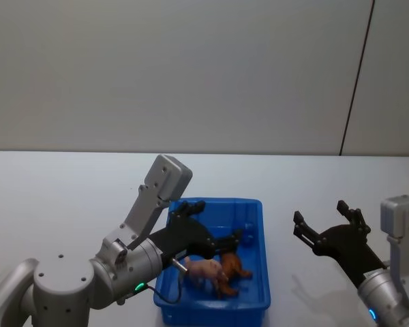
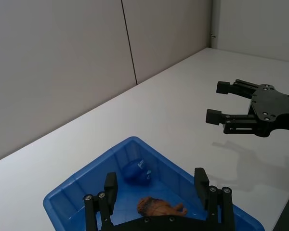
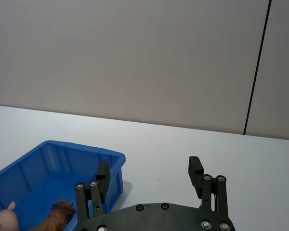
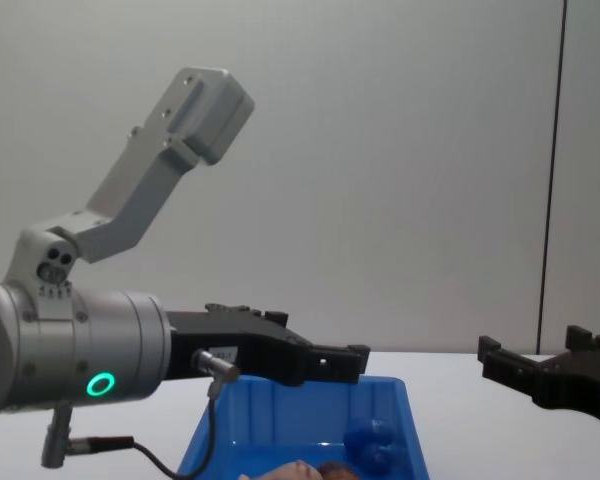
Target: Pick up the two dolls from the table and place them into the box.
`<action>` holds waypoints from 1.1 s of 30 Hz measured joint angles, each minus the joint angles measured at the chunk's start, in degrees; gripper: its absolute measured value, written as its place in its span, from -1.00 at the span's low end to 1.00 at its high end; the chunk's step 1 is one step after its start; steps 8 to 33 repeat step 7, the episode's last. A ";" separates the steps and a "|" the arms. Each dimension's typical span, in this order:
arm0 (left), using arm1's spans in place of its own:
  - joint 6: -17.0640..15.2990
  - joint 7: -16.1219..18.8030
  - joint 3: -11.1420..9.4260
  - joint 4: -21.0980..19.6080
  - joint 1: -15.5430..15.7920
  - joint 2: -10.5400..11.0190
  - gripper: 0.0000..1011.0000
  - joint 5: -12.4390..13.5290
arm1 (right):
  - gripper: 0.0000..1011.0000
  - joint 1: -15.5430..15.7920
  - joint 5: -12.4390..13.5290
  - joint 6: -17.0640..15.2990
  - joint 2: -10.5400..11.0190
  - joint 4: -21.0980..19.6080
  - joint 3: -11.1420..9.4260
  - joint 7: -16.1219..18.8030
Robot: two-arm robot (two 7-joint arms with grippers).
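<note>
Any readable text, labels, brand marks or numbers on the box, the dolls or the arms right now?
None readable. The blue box, the pink doll, the brown doll, the left gripper and the right gripper carry no legible print. The green ring light on the left arm is a plain indicator, not text.

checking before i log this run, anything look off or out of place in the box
Nothing is spilled or damaged. Both dolls, the pig and the lion, lie in the blue box. One extra: a small blue ball-like object sits inside too.

Silver-grey arms — black fingers [image 1: 194,205], green ring light [image 4: 101,384].
</note>
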State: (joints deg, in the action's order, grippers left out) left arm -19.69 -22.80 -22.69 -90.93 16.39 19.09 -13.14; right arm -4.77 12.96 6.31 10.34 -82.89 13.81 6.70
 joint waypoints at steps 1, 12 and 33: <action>0.04 -0.18 -0.02 0.05 0.05 -0.02 0.98 0.02 | 0.98 0.00 0.00 0.00 0.00 0.00 0.00 0.00; 0.27 -1.23 -0.09 0.43 0.35 -0.15 0.98 0.21 | 0.98 0.00 0.00 0.00 0.00 0.00 0.00 0.00; 0.27 -1.23 -0.09 0.43 0.35 -0.15 0.98 0.21 | 0.98 0.00 0.00 0.00 0.00 0.00 0.00 0.00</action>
